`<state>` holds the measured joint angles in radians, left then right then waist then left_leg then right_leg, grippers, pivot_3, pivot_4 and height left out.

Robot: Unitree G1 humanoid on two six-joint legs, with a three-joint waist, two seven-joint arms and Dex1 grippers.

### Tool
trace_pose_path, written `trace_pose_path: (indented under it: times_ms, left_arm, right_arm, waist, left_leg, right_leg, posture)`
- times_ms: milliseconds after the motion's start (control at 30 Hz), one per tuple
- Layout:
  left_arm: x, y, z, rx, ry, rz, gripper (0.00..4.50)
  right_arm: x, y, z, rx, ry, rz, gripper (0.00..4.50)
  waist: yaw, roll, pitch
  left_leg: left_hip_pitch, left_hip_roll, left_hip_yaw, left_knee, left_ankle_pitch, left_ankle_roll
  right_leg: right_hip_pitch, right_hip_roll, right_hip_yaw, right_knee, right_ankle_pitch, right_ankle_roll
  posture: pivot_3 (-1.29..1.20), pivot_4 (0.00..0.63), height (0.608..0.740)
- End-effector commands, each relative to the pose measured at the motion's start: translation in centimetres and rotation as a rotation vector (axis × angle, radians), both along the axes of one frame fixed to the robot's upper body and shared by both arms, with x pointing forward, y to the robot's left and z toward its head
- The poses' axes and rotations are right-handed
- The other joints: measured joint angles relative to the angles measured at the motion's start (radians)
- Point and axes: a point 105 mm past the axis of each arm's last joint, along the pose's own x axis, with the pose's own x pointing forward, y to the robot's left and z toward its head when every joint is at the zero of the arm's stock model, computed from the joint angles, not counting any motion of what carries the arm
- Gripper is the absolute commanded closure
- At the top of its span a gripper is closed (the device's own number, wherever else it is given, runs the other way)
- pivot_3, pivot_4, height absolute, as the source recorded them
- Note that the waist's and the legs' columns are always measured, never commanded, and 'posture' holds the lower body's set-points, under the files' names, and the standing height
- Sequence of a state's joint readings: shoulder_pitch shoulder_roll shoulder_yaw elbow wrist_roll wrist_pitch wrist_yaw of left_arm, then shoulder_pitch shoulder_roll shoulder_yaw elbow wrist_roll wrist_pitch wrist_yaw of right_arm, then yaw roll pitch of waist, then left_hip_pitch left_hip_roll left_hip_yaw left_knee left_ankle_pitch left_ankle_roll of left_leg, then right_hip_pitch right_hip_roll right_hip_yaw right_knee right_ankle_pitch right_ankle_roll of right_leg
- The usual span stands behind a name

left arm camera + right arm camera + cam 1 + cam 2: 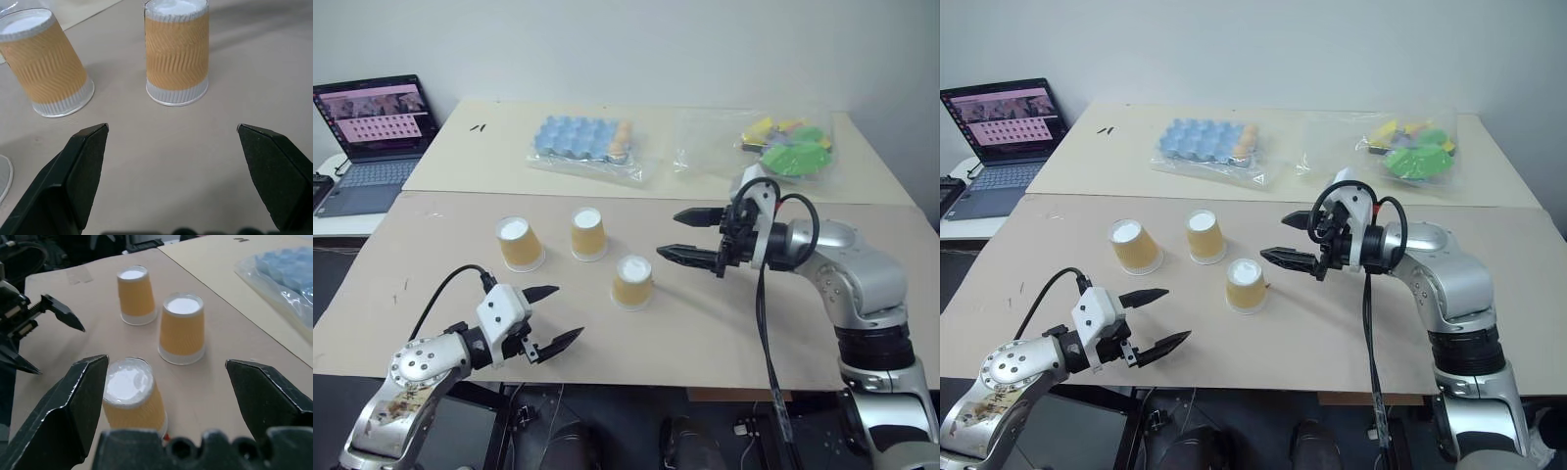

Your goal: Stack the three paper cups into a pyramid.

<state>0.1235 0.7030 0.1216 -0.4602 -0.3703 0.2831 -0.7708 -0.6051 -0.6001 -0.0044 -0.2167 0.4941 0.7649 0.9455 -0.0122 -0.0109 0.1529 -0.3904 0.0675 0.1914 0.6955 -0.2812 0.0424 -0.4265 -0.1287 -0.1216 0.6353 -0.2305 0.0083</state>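
Three paper cups stood upside down on the brown table point(724, 333), each apart from the others and none stacked. The left cup point(520, 243) and the middle cup point(588, 234) were in a loose row, and the third cup point(632, 282) stood nearer to the robot, to the right of them. All three looked the same: tan-orange ribbed walls, tapered, with a white base turned up and a white rim on the table.

The right gripper point(697, 237) hovered just to the right of the third cup, above the table, its two black fingers spread wide and holding nothing. The left gripper point(550, 316) was low at the near edge of the table, also spread wide and empty, pointing toward the cups.

The left wrist view showed the wavy ribbing of two cups from close. The right wrist view showed all three cups and also the left gripper beyond them.

Further away, the head views showed one blue tray point(578, 137) in clear plastic, one clear bag of green and yellow things point(788, 149), and one open laptop point(374, 132) on the left.
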Motion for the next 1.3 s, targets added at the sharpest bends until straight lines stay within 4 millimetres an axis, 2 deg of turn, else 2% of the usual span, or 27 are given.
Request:
trace_pose_path:
  times_ms: [33, 167, 567, 900, 1000, 1300]
  left_arm:
    - [2.0, 1.5, 0.8, 0.024, -0.075, 0.086, 0.0]
    - [3.2, 1.3, 0.6, 0.018, -0.087, 0.096, 0.0]
    - [10.4, -3.5, 1.8, -0.107, -0.166, 0.11, 0.0]
    - [13.6, -5.6, 3.5, -0.201, -0.223, 0.214, 0.0]
    - [14.1, -6.1, 3.9, -0.225, -0.23, 0.219, 0.0]
    - [16.3, -7.6, 4.2, -0.272, -0.199, 0.209, 0.0]
  right_arm:
    - [-0.6, 0.1, 1.2, 0.019, -0.055, -0.009, 0.04]
    - [-0.5, -0.3, 1.3, 0.026, -0.061, -0.042, 0.04]
    - [-0.6, -2.2, 1.8, 0.029, -0.077, -0.123, 0.04]
    - [-0.8, -2.7, 1.8, 0.023, -0.079, -0.156, 0.04]
    - [-1.4, -2.6, 1.5, 0.019, -0.062, -0.131, 0.04]
    - [-3.1, -2.0, -0.4, -0.064, -0.027, -0.02, 0.04]
  waist:
    - [0.001, 0.0, 0.0]
    - [0.0, 0.0, 0.0]
    - [0.012, -0.001, 0.0]
    - [0.009, -0.001, 0.0]
    - [0.01, -0.001, 0.0]
    - [0.015, -0.002, 0.0]
  left_leg:
    - [0.0, 0.0, 0.0, 0.0, 0.0, 0.0]
    - [0.0, 0.0, 0.0, 0.0, 0.0, 0.0]
    - [-0.001, -0.003, 0.001, 0.0, 0.0, 0.0]
    - [-0.001, -0.002, 0.0, 0.001, 0.0, 0.0]
    - [-0.001, -0.003, -0.001, 0.001, 0.0, 0.001]
    - [-0.001, -0.003, -0.001, 0.003, 0.0, 0.001]
  right_leg:
    - [0.0, 0.0, 0.0, 0.0, 0.0, 0.0]
    - [0.0, 0.0, 0.0, 0.0, 0.0, 0.0]
    - [0.002, 0.0, -0.001, -0.002, 0.0, 0.001]
    - [0.002, 0.001, -0.002, -0.003, 0.001, 0.002]
    - [0.002, 0.001, -0.002, -0.003, 0.001, 0.002]
    - [0.003, 0.001, -0.002, -0.003, 0.001, 0.002]
  posture:
    - [0.0, 0.15, 0.735]
    - [0.0, 0.15, 0.735]
    - [0.0, 0.15, 0.735]
    - [0.0, 0.15, 0.735]
    - [0.0, 0.15, 0.735]
    - [0.0, 0.15, 0.735]
